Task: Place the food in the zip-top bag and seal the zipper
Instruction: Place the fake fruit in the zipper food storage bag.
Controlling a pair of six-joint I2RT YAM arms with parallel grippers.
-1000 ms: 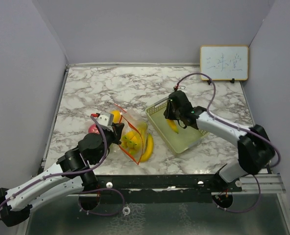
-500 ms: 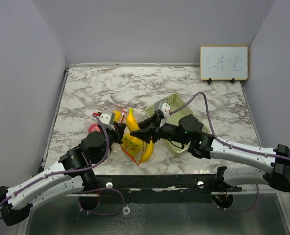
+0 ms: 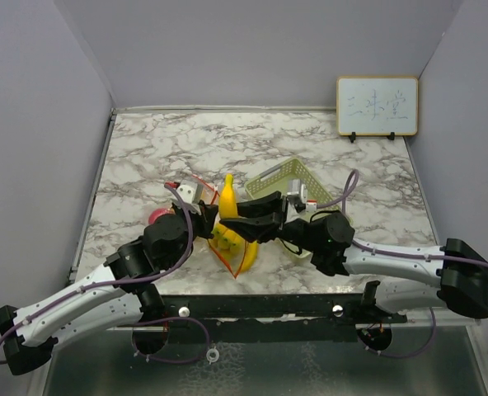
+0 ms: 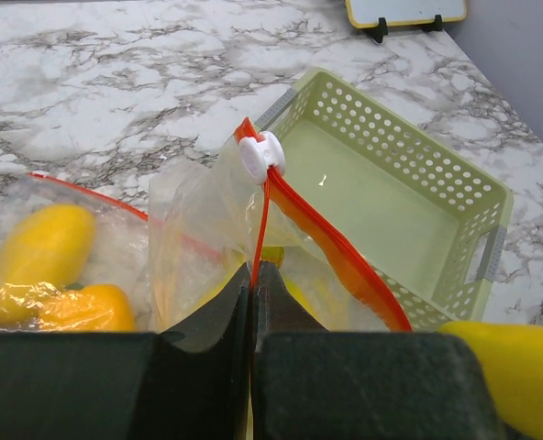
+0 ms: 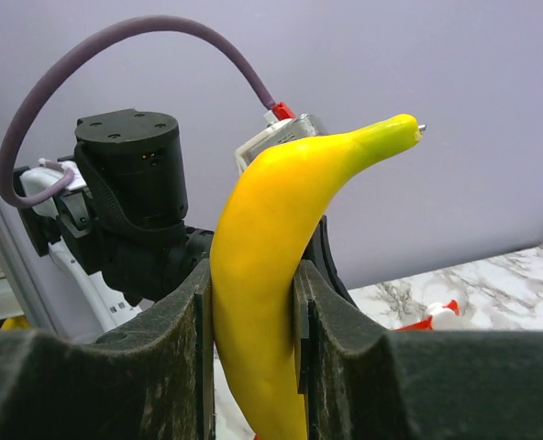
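Note:
The clear zip-top bag (image 3: pixel 227 239) lies at the table's front middle with yellow food pieces (image 3: pixel 246 256) inside. My left gripper (image 3: pixel 204 216) is shut on the bag's mouth edge, pinching the red-orange zipper strip (image 4: pixel 326 240) just below its white slider (image 4: pixel 260 154). More yellow and orange pieces (image 4: pixel 51 280) show through the plastic in the left wrist view. My right gripper (image 3: pixel 232 223) is shut on a yellow banana (image 3: pixel 227 196), held upright above the bag's mouth; the banana fills the right wrist view (image 5: pixel 276 266) between the fingers (image 5: pixel 340 321).
A pale green perforated tray (image 3: pixel 306 177) stands right of the bag; it looks empty in the left wrist view (image 4: pixel 391 197). A small pink piece (image 3: pixel 157 217) lies left of the bag. A whiteboard (image 3: pixel 377 106) leans on the back right wall.
My right arm carried the banana from the tray over to the bag and now holds it upright over the mouth. My left gripper kept holding the bag edge up.

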